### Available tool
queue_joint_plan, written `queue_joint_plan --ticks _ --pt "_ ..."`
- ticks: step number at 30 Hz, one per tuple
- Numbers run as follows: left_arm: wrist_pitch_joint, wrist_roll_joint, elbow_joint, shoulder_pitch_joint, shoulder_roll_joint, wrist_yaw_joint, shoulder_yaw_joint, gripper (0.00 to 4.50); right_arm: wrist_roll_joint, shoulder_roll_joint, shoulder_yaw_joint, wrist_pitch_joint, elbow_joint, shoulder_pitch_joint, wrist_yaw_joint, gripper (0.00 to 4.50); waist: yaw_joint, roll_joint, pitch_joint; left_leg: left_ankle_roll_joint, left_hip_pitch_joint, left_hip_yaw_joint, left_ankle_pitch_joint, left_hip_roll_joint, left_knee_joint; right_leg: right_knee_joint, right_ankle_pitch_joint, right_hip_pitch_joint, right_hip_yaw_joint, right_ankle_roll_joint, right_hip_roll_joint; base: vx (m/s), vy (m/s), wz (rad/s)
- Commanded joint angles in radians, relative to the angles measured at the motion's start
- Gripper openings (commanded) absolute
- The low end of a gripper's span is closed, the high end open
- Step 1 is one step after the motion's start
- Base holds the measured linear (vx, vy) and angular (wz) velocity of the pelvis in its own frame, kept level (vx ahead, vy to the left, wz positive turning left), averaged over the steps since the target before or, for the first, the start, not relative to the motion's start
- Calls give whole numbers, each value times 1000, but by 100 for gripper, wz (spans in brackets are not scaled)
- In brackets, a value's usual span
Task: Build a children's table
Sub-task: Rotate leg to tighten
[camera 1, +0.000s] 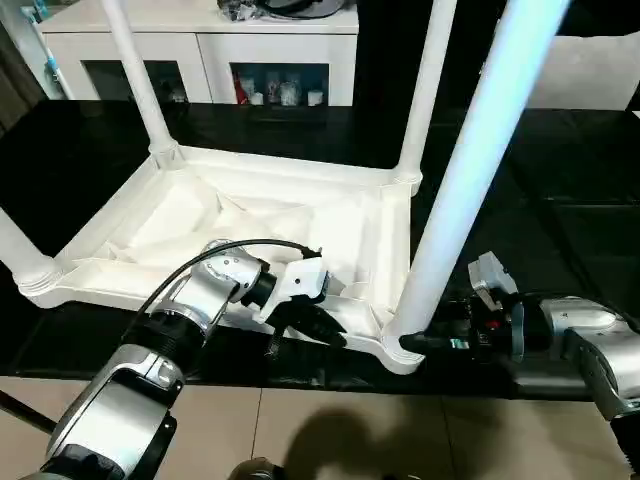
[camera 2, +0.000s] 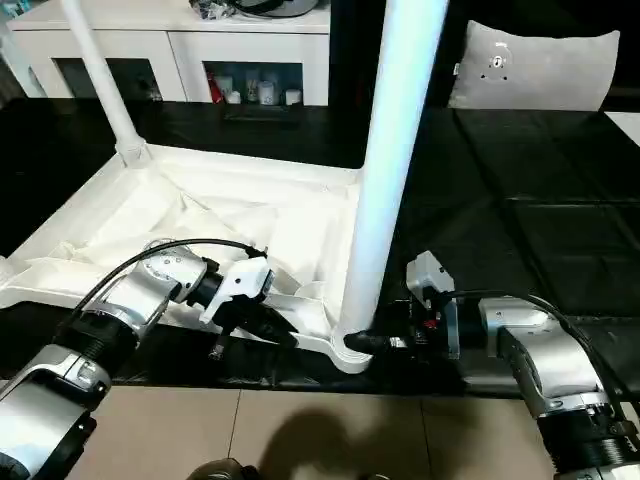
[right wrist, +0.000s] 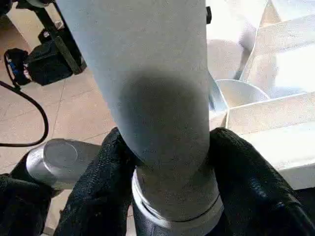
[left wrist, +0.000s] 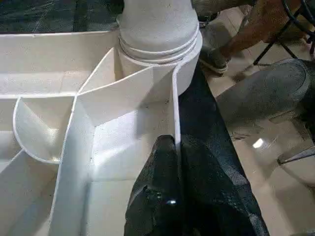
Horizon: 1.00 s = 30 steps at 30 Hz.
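One table top (camera 1: pixel 250 215) is lying upside down on the black work surface (camera 1: pixel 560 170), ribbed underside facing up. Four legs are standing in its round corner sockets: one at the far left (camera 1: pixel 140 80), one at the far right (camera 1: pixel 428 85), one at the near left (camera 1: pixel 15 245), where only its base is showing, and one at the near right (camera 1: pixel 470 170), closest to the camera. One white cabinet (camera 1: pixel 200 50) with glass doors is standing beyond the work surface.

Two grippers are working at the near edge. The left gripper (camera 1: pixel 305 325) is sitting on the top's near rim (left wrist: pixel 175 105); its black fingers (left wrist: pixel 157 196) are pressed together over that thin wall, one on each side, clamped on the rim a short way from the near-right socket (left wrist: pixel 160 46).

The right gripper (camera 2: pixel 372 342) is reaching in level from the right at the base of the near-right leg. In the right wrist view its two fingers (right wrist: pixel 103 182) are sitting either side of the leg, just above the collar (right wrist: pixel 177 206), touching it on both sides.

A person's leg and shoe (left wrist: pixel 216 51) are showing on the floor beyond the table's corner.
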Motion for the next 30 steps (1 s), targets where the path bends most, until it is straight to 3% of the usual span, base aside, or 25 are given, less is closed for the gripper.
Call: queue_joint_plan --ticks 1,4,7,9,10,15,18,20,22,26,30 --pt "2 -14 -36 -19 -11 -11 -7 0 43 2 12 32 -35 16 30 205 -3 -19 -70 55 24 -26 -270 62 -72 -79 -413 48 47 -168 -72 0 0 0" --pt "54 -11 -29 -29 -35 59 13 0 44 39 -5 58 -53 23 -54 203 -2 -21 -69 53 24 -26 -266 63 -73 -78 -413 46 48 -166 -71 0 0 0" --pt "105 -4 -11 -47 -72 153 36 0 -15 107 -28 76 -17 -11 -235 202 -13 -22 -66 32 25 -29 -284 58 -73 -82 -465 43 45 -153 -72 0 0 0" --pt "129 -2 -1 -56 -94 210 49 0 -58 142 -36 84 14 -36 -337 201 -24 -25 -64 23 23 -31 -301 51 -72 -91 -529 46 39 -125 -73 0 0 0" --pt "167 -7 10 -68 -123 266 64 0 -88 181 -49 110 41 -63 -440 201 -42 -24 -64 17 22 -34 -311 48 -71 -96 -553 44 35 -110 -70 0 0 0" --pt "238 1 64 -115 -213 484 109 0 -151 304 -80 204 82 -126 -714 198 -80 -20 -69 21 19 -34 -300 41 -67 -95 -501 44 33 -127 -64 0 0 0" --pt "262 4 75 -129 -254 575 135 0 -172 358 -92 197 95 -139 -797 198 -80 -22 -73 44 15 -29 -252 41 -63 -90 -437 46 39 -143 -65 0 0 0" --pt "268 5 75 -132 -273 600 141 0 -174 376 -92 162 101 -141 -805 251 -76 -23 -78 60 12 -26 -214 41 -62 -85 -375 50 40 -155 -64 0 0 0" --pt "271 4 66 -129 -284 608 139 0 -167 390 -93 132 101 -137 -806 264 -70 -17 -79 80 10 -26 -182 43 -62 -75 -294 53 42 -181 -62 0 0 0" --pt "245 15 63 -124 -264 586 123 0 -163 387 -101 121 70 -118 -792 312 -68 -16 -77 87 12 -25 -195 45 -64 -75 -293 56 41 -191 -62 0 0 0" --pt "210 15 50 -107 -226 526 113 0 -145 342 -111 134 43 -101 -739 337 -66 -15 -74 80 14 -26 -224 46 -67 -81 -336 56 42 -176 -63 0 0 0"
